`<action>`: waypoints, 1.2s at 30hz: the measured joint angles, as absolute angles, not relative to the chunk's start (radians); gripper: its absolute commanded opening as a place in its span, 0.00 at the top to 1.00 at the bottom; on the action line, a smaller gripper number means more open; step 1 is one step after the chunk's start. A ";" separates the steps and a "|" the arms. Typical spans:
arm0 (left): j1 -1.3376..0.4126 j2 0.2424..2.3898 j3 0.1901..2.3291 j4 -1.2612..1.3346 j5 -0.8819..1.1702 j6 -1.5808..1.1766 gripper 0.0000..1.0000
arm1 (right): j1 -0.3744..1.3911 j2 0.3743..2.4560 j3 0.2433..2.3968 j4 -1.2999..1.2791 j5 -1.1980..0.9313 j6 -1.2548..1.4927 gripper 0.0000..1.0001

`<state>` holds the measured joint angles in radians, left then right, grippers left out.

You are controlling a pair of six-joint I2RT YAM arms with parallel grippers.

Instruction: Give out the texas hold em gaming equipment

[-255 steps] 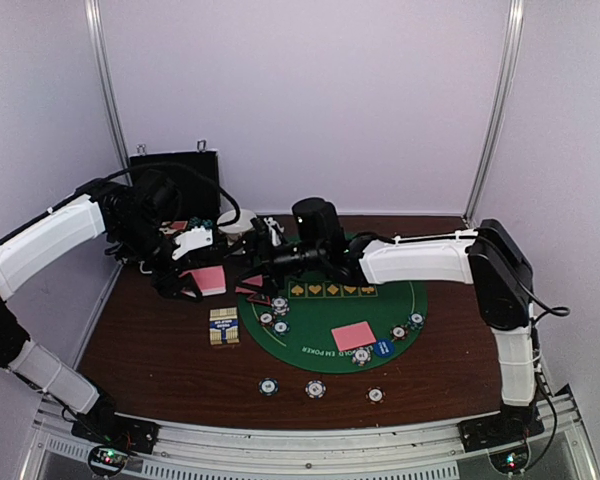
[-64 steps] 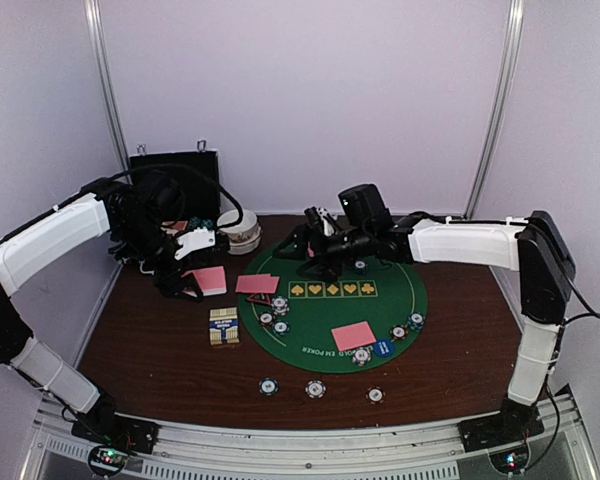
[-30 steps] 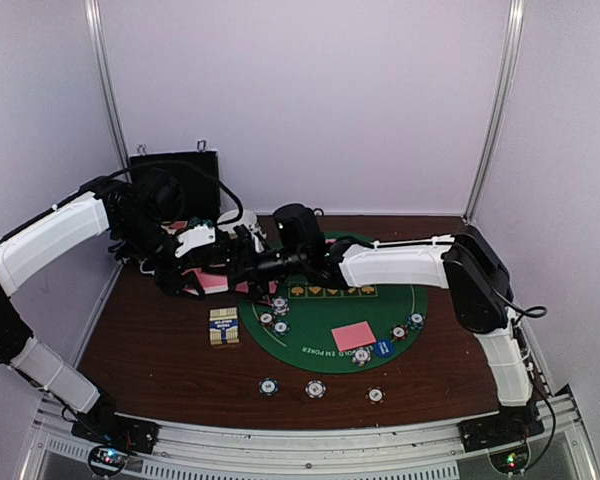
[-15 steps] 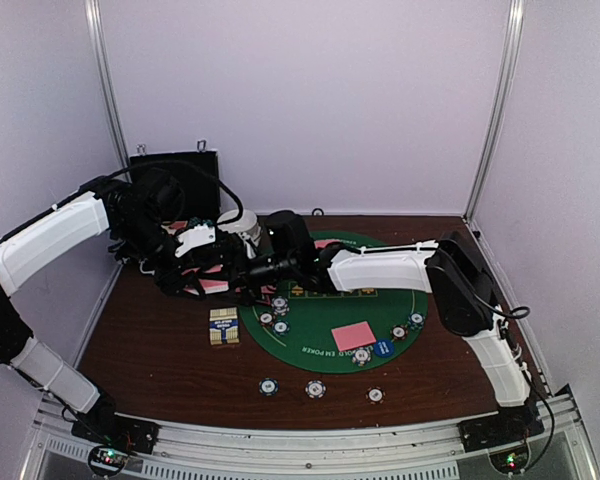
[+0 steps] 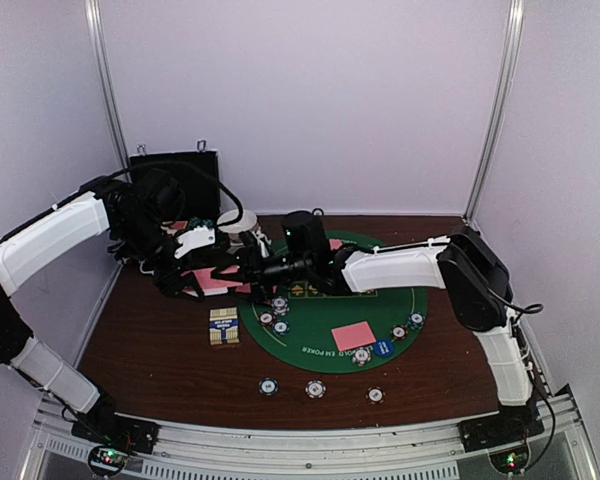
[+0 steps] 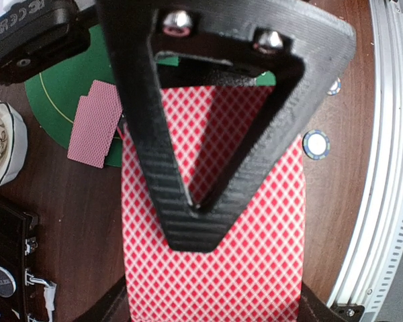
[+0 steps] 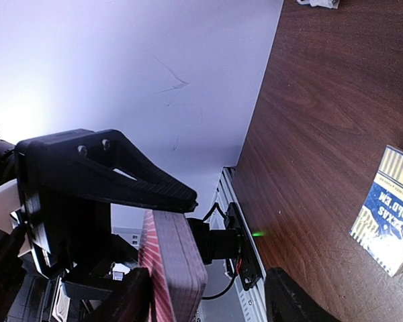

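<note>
- Two grippers crowd one spot over the left of the table point(image 5: 160, 360): the left gripper point(image 6: 196, 225) is clamped tight on the deck point(image 6: 255, 268), holding it flat above the wood just off the left rim of the mat point(image 5: 310, 345).
- Right gripper point(image 7: 211, 295) sits at the deck's end with its fingers point(image 7: 131, 298) partly apart. One is close beside the deck, the other stands clear, and it holds nothing that I can see.
- Right arm point(image 5: 400, 265) lies across the mat's far-left part and blocks it from above. The left wrist view catches two cards point(image 6: 94, 131) overlapping on the rim there.
- One card point(image 5: 353, 335) lies face down on the mat's near side, with a blue button point(image 5: 382, 348) just beside it and chips point(image 5: 273, 320) dotted round the mat.
- Three more chips point(image 5: 315, 388) sit in a row on bare wood in front of the mat.
- Box point(image 5: 223, 326) lies flat left of the mat, near the deck.
- Case point(image 5: 175, 172) stands at the far-left corner, with the bowl point(image 5: 238, 225) just to its right. The contents of both are too small to tell.
- Left gripper's fingers hold the deck by its two sides.
</note>
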<state>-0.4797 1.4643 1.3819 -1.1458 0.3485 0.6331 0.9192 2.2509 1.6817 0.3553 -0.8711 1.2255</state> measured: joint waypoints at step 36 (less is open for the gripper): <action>-0.480 1.464 1.382 -1.145 0.348 0.633 1.00 | 0.839 1.999 1.458 0.321 -0.891 1.234 1.00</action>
<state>-0.4797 1.4643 1.3819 -1.1450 0.3481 0.6334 0.8387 1.9987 1.4578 0.3214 -0.8909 1.2335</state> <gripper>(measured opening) 0.663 0.004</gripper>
